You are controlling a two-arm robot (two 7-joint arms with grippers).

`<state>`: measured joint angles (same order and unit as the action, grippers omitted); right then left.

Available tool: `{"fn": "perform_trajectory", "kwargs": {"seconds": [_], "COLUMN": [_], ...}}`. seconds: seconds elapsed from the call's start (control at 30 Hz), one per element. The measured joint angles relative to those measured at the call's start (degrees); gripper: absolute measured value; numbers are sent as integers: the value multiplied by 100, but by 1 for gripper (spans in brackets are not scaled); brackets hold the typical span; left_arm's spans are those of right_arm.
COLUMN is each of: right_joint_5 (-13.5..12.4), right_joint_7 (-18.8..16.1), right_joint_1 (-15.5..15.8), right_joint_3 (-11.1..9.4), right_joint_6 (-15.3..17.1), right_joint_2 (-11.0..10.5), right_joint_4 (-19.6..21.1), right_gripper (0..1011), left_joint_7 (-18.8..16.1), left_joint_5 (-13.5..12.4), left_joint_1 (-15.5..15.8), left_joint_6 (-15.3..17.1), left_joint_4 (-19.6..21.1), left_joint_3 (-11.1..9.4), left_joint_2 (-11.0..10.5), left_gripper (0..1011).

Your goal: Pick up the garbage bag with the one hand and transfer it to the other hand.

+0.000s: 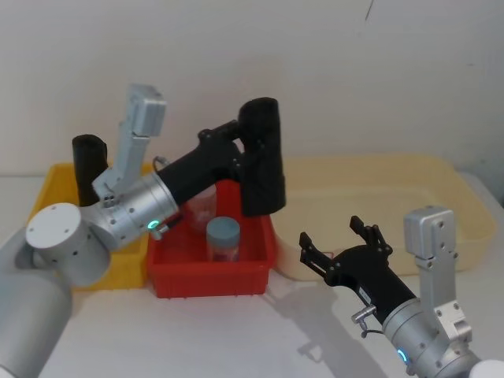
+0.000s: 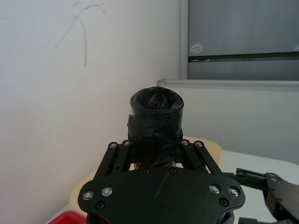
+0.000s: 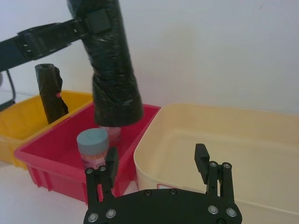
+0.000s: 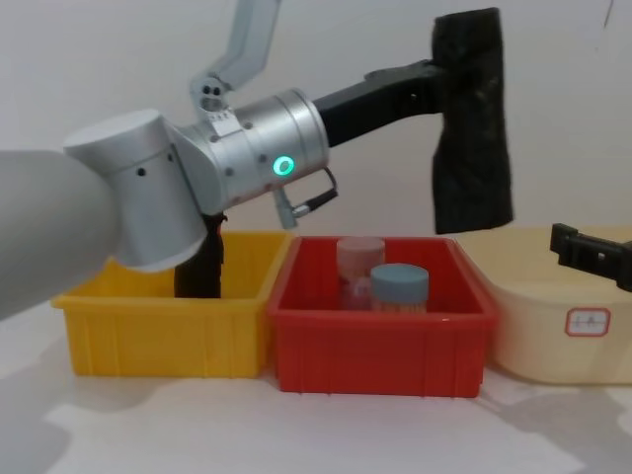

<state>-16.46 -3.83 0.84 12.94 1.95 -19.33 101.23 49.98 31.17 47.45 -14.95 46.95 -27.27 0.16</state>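
The garbage bag (image 1: 261, 157), a thick black roll of crinkled plastic, hangs nearly upright in the air above the back of the red bin (image 1: 213, 279). My left gripper (image 1: 242, 150) is shut on its upper half, reaching in from the left on a long black link. In the left wrist view the garbage bag (image 2: 156, 116) stands up between the fingers of the left gripper (image 2: 154, 144). My right gripper (image 1: 335, 236) is open and empty, low at the right in front of the cream tub (image 1: 394, 197), well apart from the bag. The right wrist view looks past the right gripper (image 3: 157, 156) up at the garbage bag (image 3: 112, 70).
The red bin holds a blue-lidded jar (image 1: 223, 236) and a pinkish jar (image 1: 201, 206) under the bag. A yellow bin (image 1: 47, 193) at the left holds a slimmer black roll (image 1: 89, 161). A white wall closes the back.
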Motion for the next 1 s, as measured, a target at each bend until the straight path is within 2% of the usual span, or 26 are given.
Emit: {"fn": "perform_trajectory", "kwargs": {"seconds": [0.13, 0.37, 1.0], "right_joint_5": [0, 0, 61], "right_joint_7": [0, 0, -2], "right_joint_1": [0, 0, 2], "right_joint_3": [0, 0, 9], "right_joint_6": [0, 0, -54], "right_joint_2": [0, 0, -3], "right_joint_4": [0, 0, 0], "right_gripper": [999, 1000, 1000], "left_joint_7": [210, 388, 594], "left_joint_5": [98, 175, 290], "left_joint_1": [155, 283, 398], "left_joint_6": [-119, -197, -225], "left_joint_4": [-387, -715, -989], "left_joint_3": [-26, -56, -125], "left_joint_2": [178, 334, 481], "left_gripper": [383, 383, 383]}}
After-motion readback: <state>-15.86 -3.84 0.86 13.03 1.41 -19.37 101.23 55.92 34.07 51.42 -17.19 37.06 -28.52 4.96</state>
